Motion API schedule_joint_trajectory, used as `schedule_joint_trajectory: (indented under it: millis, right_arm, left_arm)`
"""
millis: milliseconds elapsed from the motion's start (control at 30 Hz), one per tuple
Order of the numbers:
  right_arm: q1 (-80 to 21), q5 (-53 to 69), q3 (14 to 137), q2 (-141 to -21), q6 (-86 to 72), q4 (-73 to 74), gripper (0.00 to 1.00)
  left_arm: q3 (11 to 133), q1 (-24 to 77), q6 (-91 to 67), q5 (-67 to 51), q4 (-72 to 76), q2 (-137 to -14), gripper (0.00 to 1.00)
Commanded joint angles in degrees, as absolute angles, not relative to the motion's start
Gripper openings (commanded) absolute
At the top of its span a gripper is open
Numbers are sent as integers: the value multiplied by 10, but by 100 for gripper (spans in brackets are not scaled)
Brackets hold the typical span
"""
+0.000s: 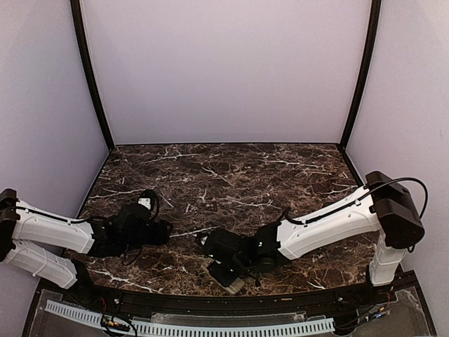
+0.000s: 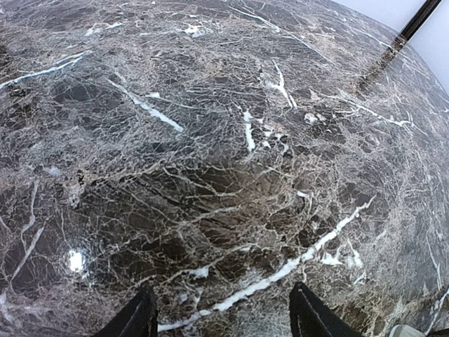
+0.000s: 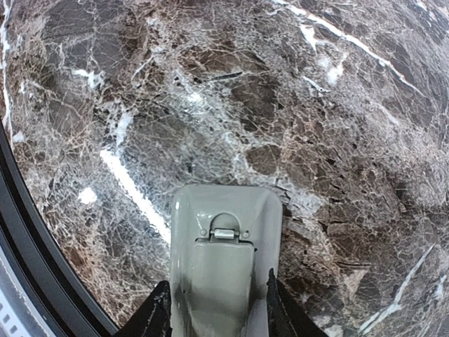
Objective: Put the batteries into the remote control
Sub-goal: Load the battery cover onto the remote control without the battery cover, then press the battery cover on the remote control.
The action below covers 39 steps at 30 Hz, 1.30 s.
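Right end effector point(image 3: 217, 288) fingers flank the remote control point(image 3: 224, 225), which lies back-up on the table point(image 3: 337, 140) near its front edge; whether they clamp it cannot be determined. Left end effector point(image 2: 224, 323) jaws stand apart above the marble surface.
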<state>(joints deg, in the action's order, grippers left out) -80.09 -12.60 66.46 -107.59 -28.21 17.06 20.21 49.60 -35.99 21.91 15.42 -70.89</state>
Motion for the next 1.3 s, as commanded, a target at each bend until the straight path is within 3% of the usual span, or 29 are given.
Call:
schedule_joint_trajectory:
  millis: [0,133,300,333,400,533,967,1267]
  right_arm:
    - [-807,-123,691,-1078,-264,195,48]
    - [-807,-118,700,-1053,-245,206,59]
    - [-807,-117,713,-1022,-232,233,58]
    - [-806,-113,714,-1016,-230,233,50]
    - [-803,-86,707,-1001,-224,215,1]
    - [-785,-20,685,-1000,-244,167,0]
    - [-770,-40,705,-1024,-245,176,0]
    - [-750,19,649,-1116,-280,149,0]
  left_arm:
    - [208,492,-348,224,158,-709,64]
    - [208,493,-347,223,159,-706,64]
    - [205,493,-343,221,160,-700,65]
    - [205,492,-343,221,160,-698,65]
    - [203,492,-343,221,160,-695,65]
    - [200,492,-345,222,161,-692,65]
    - [192,492,-347,227,160,-683,65]
    - [191,492,-344,229,163,-690,65]
